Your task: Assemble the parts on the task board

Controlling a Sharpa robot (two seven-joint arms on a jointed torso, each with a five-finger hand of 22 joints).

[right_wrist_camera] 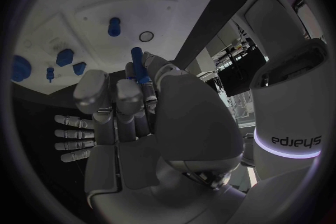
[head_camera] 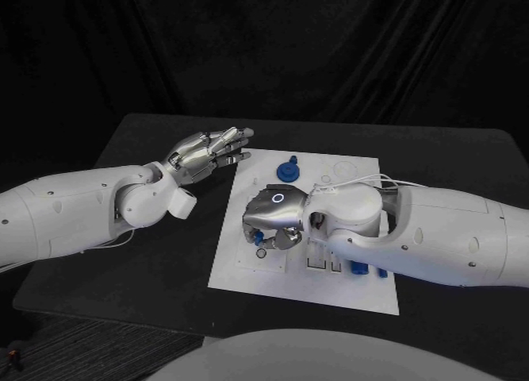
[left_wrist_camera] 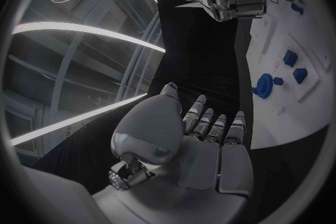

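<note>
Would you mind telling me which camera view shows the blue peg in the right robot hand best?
The right wrist view: the blue peg stands clear between the right robot hand's fingers, above the task board. In the head view that hand covers most of it; the left wrist view shows the hand's knuckles.

Right hand [head_camera: 282, 216] and arm covered board [head_camera: 247, 274] middle; slots beneath hidden. Lower end of blue peg [right_wrist_camera: 138, 64] buried among fingers [right_wrist_camera: 129, 95]. Near-right parts [head_camera: 358, 268] half hidden under arm, shapes unclear.
</note>
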